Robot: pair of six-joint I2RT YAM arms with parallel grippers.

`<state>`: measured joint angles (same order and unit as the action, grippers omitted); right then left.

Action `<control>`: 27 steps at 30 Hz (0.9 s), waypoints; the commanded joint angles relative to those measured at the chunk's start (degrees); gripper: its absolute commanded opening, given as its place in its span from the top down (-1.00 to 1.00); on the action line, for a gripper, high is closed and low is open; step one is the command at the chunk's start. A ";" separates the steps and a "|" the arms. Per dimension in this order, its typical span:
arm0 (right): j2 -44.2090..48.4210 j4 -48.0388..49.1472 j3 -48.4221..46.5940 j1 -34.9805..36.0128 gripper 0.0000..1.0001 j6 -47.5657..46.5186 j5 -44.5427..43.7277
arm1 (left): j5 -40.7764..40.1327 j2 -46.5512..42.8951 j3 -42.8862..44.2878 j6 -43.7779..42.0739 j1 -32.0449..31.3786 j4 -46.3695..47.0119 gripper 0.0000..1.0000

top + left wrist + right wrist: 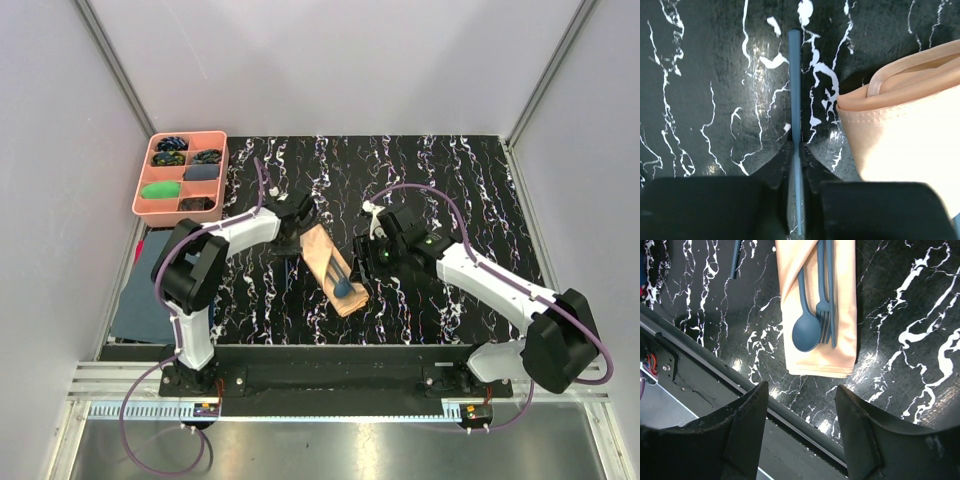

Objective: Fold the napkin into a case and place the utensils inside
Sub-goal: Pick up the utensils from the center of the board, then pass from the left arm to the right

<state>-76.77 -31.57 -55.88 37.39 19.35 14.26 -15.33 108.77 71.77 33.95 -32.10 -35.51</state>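
The napkin [318, 246] is already folded into a narrow flat case and lies slantwise on the marbled table [470, 190] between the two arms. A spoon [806, 332], a fork [823, 315] and a third thin piece [831, 285] are laid lengthwise on it, heads toward the near edge. Whether their handles are tucked under a layer cannot be told. One more slim blue utensil [794, 90] is seen outside the case. It is clamped between the closed fingers of the left gripper [796, 150], just beside the case's edge, with its free end pointing away over the table. The right gripper [801, 388] is held above the near end of the case with its fingers spread and nothing between them. The folding is judged finished and most of the cutlery placed. What is left, it appears, is for the held piece to be brought over and set with the others.
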 commanded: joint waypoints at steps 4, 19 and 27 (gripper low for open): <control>-1.70 4.58 0.94 -0.82 -0.41 4.10 5.60 | 1.88 -3.81 -3.21 -3.27 2.74 2.55 1.00; -5.14 34.26 6.82 -1.18 -0.47 24.12 20.10 | 25.79 -32.46 -19.29 10.92 3.80 25.89 1.00; -5.40 51.51 12.98 -1.26 -0.19 34.60 23.88 | 28.16 -37.40 -26.77 20.71 3.62 39.19 1.00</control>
<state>-81.95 7.38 -44.10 36.58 47.20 34.33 9.37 73.25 46.19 48.64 -28.40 -7.16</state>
